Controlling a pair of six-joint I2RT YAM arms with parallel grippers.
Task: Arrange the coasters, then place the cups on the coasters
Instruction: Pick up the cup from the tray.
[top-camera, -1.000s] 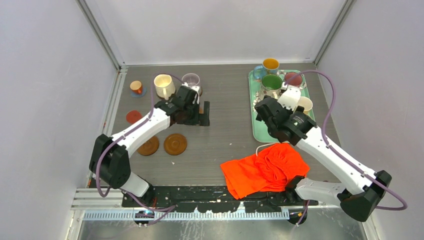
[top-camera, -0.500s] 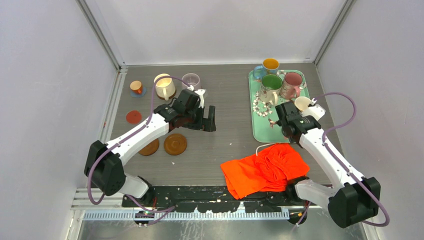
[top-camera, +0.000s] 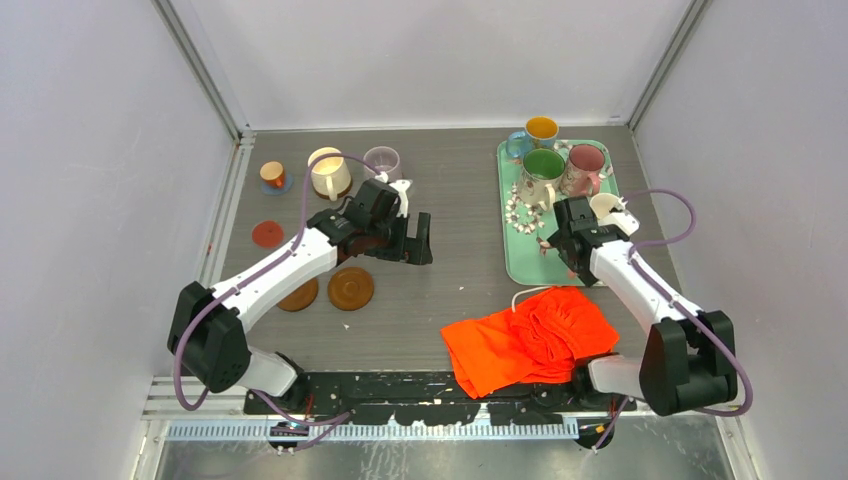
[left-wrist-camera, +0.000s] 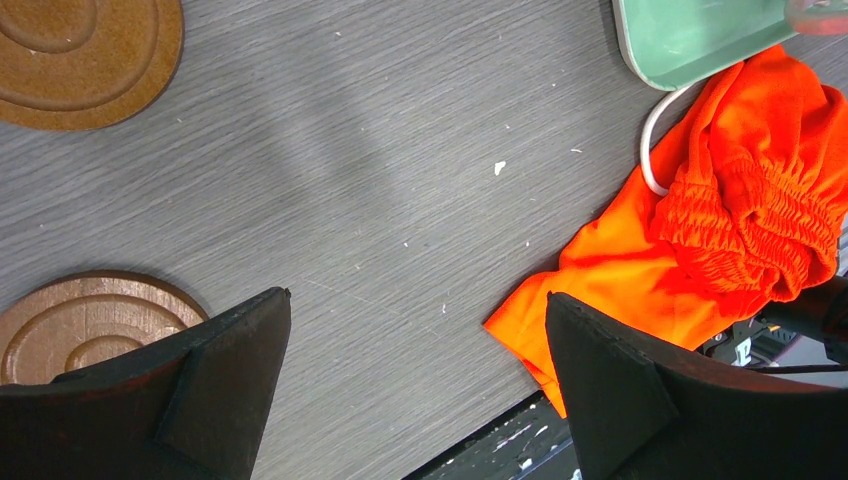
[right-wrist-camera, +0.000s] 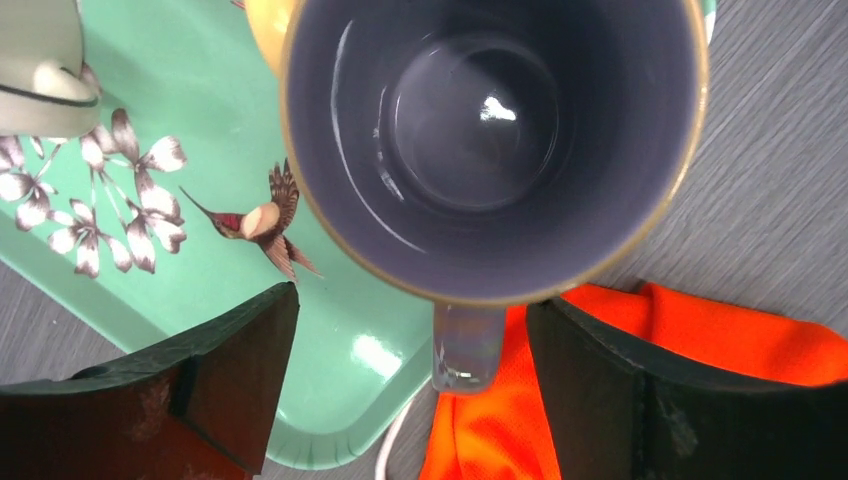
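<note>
Two brown coasters (top-camera: 350, 288) (top-camera: 297, 293) lie left of centre, a red coaster (top-camera: 267, 234) farther left, and a tiny orange cup (top-camera: 272, 176) stands on a blue coaster. A cream cup (top-camera: 328, 172) and a lilac cup (top-camera: 381, 160) stand on the table behind them. My left gripper (top-camera: 412, 245) (left-wrist-camera: 417, 295) hangs open over bare table, holding nothing. My right gripper (top-camera: 580, 235) (right-wrist-camera: 412, 300) is open above a pale-rimmed cup (top-camera: 605, 207) (right-wrist-camera: 490, 130) on the tray; its fingers stand apart on either side of the cup's handle (right-wrist-camera: 468, 350).
The teal floral tray (top-camera: 520, 265) (right-wrist-camera: 330, 350) at the back right also holds a blue cup with an orange inside (top-camera: 540, 130), a green-inside cup (top-camera: 543, 165) and a pink-maroon cup (top-camera: 585, 160). An orange cloth (top-camera: 530, 340) (left-wrist-camera: 720, 230) with a white cord (left-wrist-camera: 655, 130) lies at the tray's near edge.
My left gripper shifted only slightly in front of the lilac cup. My right gripper came down toward the pale-rimmed cup at the tray's right side, and its jaws narrowed slightly.
</note>
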